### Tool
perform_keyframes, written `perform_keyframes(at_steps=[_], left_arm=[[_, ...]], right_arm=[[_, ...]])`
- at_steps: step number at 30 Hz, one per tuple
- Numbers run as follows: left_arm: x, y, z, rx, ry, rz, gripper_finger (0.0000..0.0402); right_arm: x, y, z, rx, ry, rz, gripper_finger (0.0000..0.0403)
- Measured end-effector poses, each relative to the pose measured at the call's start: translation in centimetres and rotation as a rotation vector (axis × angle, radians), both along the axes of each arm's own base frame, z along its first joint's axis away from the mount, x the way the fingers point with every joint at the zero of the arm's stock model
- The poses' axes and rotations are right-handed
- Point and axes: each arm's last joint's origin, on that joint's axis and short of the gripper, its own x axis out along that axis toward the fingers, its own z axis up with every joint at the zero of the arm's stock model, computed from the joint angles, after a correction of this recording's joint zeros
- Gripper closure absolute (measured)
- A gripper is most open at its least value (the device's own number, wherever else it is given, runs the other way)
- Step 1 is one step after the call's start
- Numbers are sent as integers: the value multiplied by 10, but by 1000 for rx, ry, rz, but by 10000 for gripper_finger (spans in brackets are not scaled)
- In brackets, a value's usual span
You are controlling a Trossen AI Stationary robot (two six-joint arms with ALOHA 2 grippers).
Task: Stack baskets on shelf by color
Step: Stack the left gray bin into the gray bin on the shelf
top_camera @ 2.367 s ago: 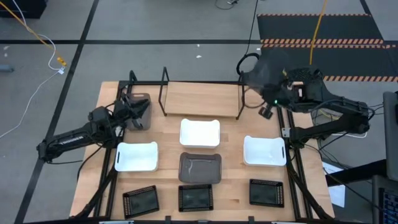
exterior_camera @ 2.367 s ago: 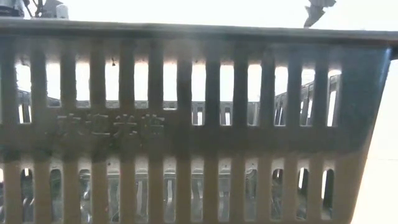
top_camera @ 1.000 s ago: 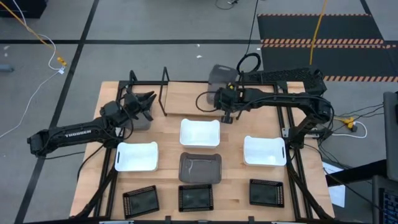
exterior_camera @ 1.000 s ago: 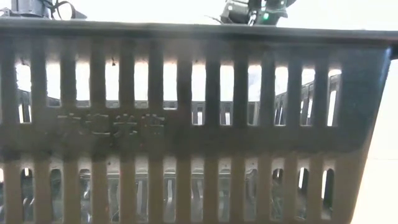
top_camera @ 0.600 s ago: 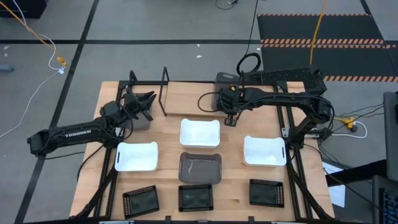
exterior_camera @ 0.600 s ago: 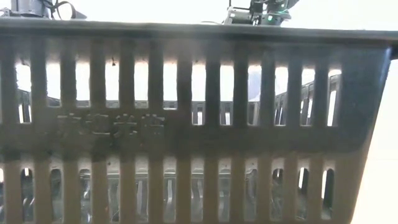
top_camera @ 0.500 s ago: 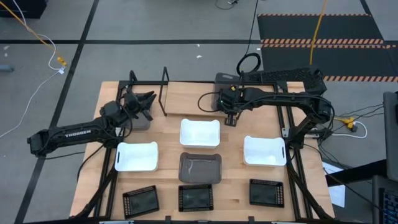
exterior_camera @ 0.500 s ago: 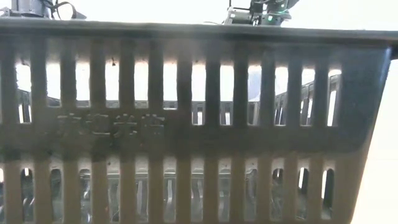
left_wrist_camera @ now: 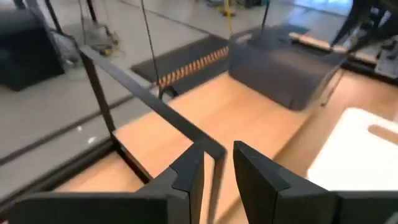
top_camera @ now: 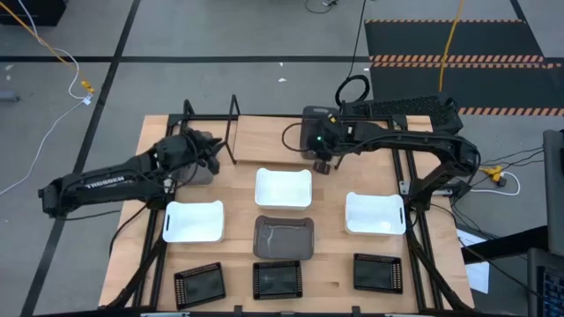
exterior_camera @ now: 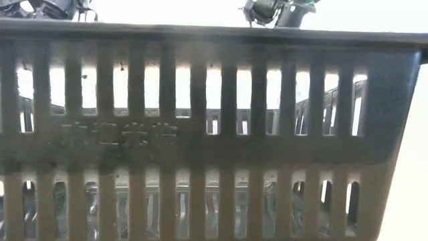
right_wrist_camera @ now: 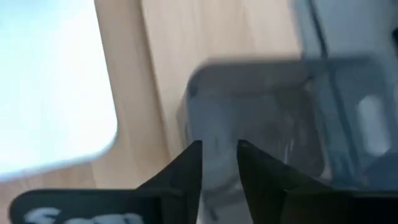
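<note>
The shelf (top_camera: 264,132) runs along the table's far edge. A dark grey basket (top_camera: 310,116) sits on it, toward its right divider, and also shows in the left wrist view (left_wrist_camera: 280,68). My right gripper (right_wrist_camera: 219,163) hangs over that basket, open, one finger on either side of its near wall. Another dark basket (top_camera: 196,173) stands in the shelf's left section. Beside it my left gripper (top_camera: 211,153) is open and faces the left divider's black rod (left_wrist_camera: 155,102). My right gripper comes at the grey basket from above, its fingers (right_wrist_camera: 189,165) astride the near wall (right_wrist_camera: 214,177). I cannot tell whether they touch it. The basket rests on the shelf.
On the table lie white baskets (top_camera: 283,187), (top_camera: 194,221), (top_camera: 374,213), one dark basket (top_camera: 283,238) and black trays (top_camera: 200,283), (top_camera: 277,279), (top_camera: 377,271). A slatted dark basket wall (exterior_camera: 200,134) fills the low view.
My right gripper has brought the grey basket down from above the far edge, and the basket now sits level on the shelf. My left arm has swung, and its gripper has shifted a little toward the table's middle, beside the left dark basket, which stayed put.
</note>
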Motion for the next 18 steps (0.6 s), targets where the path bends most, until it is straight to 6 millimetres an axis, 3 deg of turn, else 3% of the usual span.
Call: perform_keyframes(at_steps=[5, 13, 18], left_arm=[[10, -7, 4, -26, 9, -73, 313], [26, -12, -3, 21, 76, -139, 313], [37, 0, -8, 68, 101, -82, 313]], right_arm=[[0, 8, 21, -37, -141, 23, 275], [9, 35, 33, -12, -279, 79, 262], [32, 62, 33, 103, -603, 259, 261]])
